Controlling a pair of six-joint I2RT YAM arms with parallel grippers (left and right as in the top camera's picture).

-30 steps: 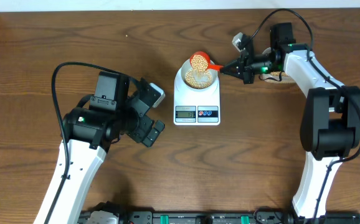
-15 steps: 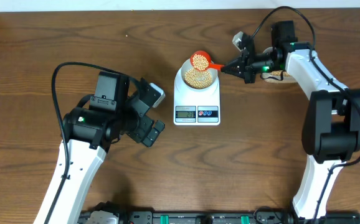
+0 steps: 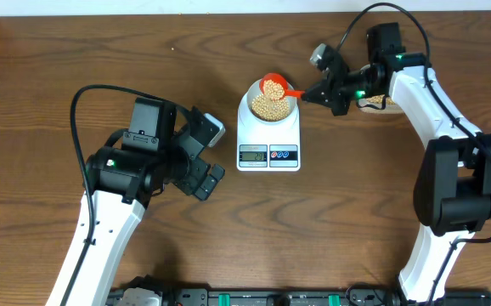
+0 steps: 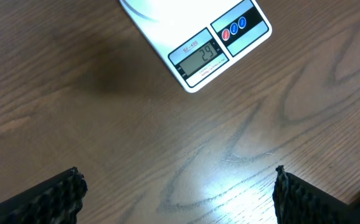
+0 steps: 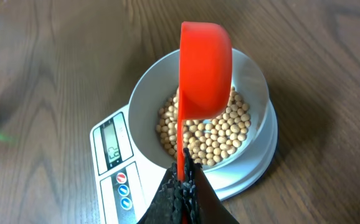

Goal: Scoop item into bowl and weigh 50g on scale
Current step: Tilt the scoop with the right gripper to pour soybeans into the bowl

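The pale bowl (image 3: 269,105) stands on the white scale (image 3: 268,153), with beige beans (image 3: 268,105) heaped inside. My right gripper (image 3: 313,92) is shut on the handle of an orange scoop (image 3: 273,86), tipped on its side over the bowl's far rim; many beans still show in it overhead. In the right wrist view the scoop (image 5: 205,68) shows its outside above the beans (image 5: 214,134) in the bowl (image 5: 258,99), with the gripper (image 5: 184,186) at the bottom. My left gripper (image 4: 177,193) is open over bare wood, near the scale's display (image 4: 200,57), which reads 29.
A container of beans (image 3: 371,100) sits partly hidden behind my right arm at the back right. The scale's display (image 5: 111,144) and round buttons (image 5: 124,186) face the table's front. The left arm (image 3: 143,161) rests left of the scale.
The scoop has tilted further over the bowl and most of its beans are still in it. The right wrist has shifted slightly back. The left arm has not moved.
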